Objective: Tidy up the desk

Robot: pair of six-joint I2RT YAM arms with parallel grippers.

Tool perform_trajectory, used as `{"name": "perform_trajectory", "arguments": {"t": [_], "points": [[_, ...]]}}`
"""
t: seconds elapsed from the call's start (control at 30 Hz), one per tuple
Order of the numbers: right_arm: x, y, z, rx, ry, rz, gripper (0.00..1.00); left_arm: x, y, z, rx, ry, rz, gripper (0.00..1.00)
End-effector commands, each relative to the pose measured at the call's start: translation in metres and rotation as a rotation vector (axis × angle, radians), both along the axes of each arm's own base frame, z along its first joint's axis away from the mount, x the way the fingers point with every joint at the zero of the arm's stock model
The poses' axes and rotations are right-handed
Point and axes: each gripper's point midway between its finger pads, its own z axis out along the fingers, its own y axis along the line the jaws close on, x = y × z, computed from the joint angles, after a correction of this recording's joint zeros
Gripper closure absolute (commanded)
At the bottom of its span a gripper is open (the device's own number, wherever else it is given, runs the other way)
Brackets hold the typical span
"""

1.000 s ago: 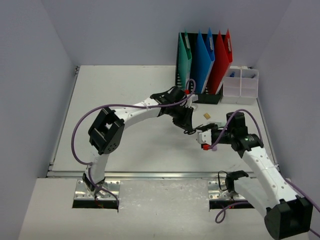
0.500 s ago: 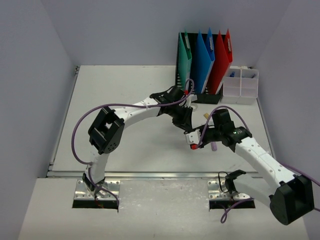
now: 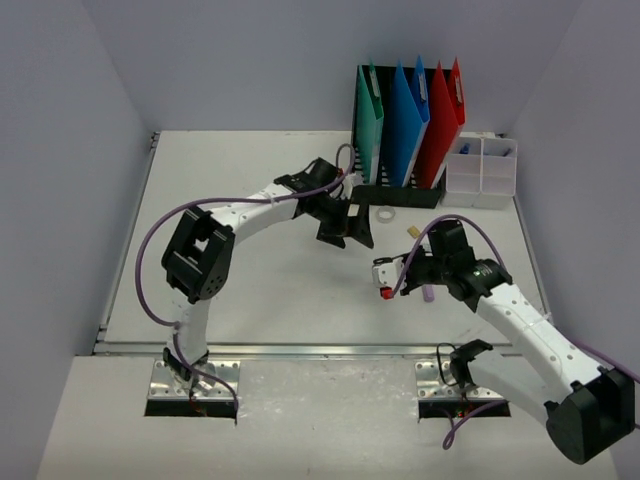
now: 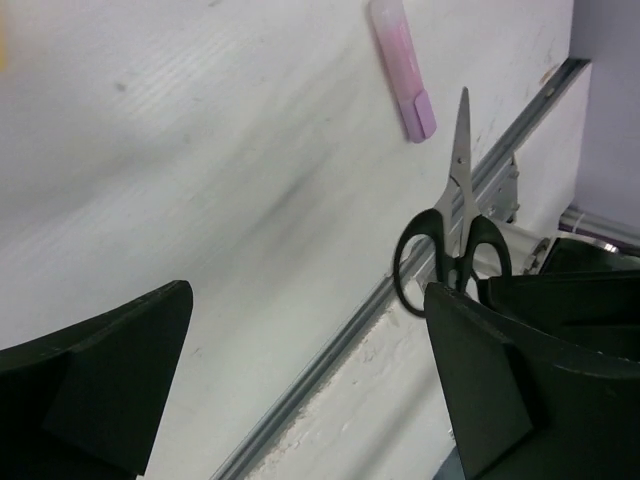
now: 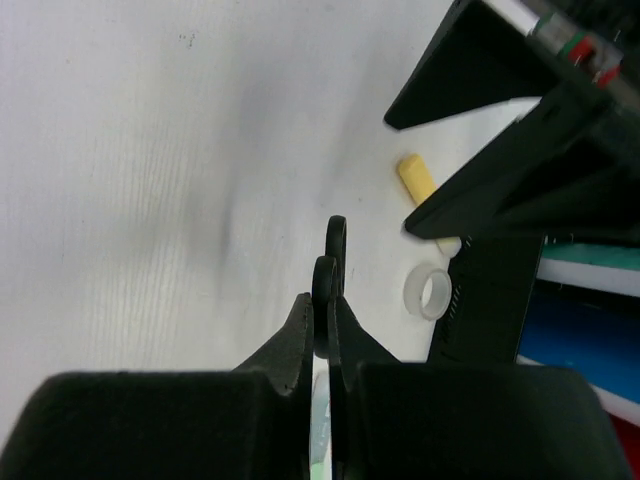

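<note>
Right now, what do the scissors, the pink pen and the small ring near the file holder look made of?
The scissors: the blades look like bare steel, grey with a dull sheen. The handles look like black plastic, smooth and moulded.
The pink pen: likely plastic, with an even pastel colour and a matte look.
The ring: translucent and whitish, probably tape or plastic. It is too small to tell which.

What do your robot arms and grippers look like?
The left arm and right arm are white with chunky black joints. A purple cable loops along each. The left gripper and right gripper are black, each with two fingers.
</note>
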Motion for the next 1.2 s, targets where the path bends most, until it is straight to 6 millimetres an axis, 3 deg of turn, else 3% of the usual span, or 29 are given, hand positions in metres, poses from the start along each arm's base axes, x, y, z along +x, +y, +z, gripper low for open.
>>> {"name": "perform_trajectory", "arguments": {"t": [0.0, 0.03, 0.07, 0.13, 0.23, 0.27, 0.3, 0.43, 0.5, 0.53, 0.67, 0.83, 1.17], "points": [[0.009, -0.008, 0.028, 0.201, 0.060, -0.255, 1.00, 0.043, 0.056, 0.090, -0.175, -0.165, 0.130, 0.00], [0.014, -0.007, 0.030, 0.212, 0.035, -0.259, 1.00, 0.047, 0.067, 0.102, -0.189, -0.209, 0.154, 0.00], [0.022, -0.020, 0.033, 0.301, 0.086, -0.399, 1.00, 0.055, 0.083, 0.112, -0.195, -0.258, 0.194, 0.00], [0.056, -0.052, 0.058, 0.484, 0.030, -0.627, 1.00, 0.053, 0.106, 0.147, -0.206, -0.436, 0.254, 0.00], [0.095, -0.108, 0.092, 0.747, -0.125, -0.953, 1.00, 0.043, 0.123, 0.177, -0.220, -0.592, 0.299, 0.00], [0.102, -0.126, 0.097, 0.827, -0.153, -1.045, 1.00, 0.041, 0.124, 0.179, -0.218, -0.587, 0.299, 0.00], [0.110, -0.145, 0.115, 0.919, -0.227, -1.115, 1.00, 0.040, 0.125, 0.178, -0.214, -0.577, 0.301, 0.00], [0.145, -0.200, 0.143, 1.139, -0.313, -1.382, 1.00, 0.038, 0.126, 0.168, -0.214, -0.552, 0.311, 0.00], [0.165, -0.221, 0.167, 1.232, -0.360, -1.452, 1.00, 0.039, 0.125, 0.166, -0.217, -0.547, 0.313, 0.00], [0.175, -0.230, 0.166, 1.259, -0.364, -1.485, 1.00, 0.040, 0.125, 0.165, -0.216, -0.544, 0.316, 0.00], [0.209, -0.248, 0.186, 1.420, -0.400, -1.489, 1.00, 0.043, 0.125, 0.160, -0.212, -0.536, 0.321, 0.00], [0.242, -0.243, 0.190, 1.444, -0.429, -1.384, 1.00, 0.049, 0.128, 0.151, -0.199, -0.527, 0.324, 0.00], [0.287, -0.261, 0.165, 1.446, -0.472, -1.442, 1.00, 0.069, 0.132, 0.129, -0.185, -0.482, 0.357, 0.00]]}}
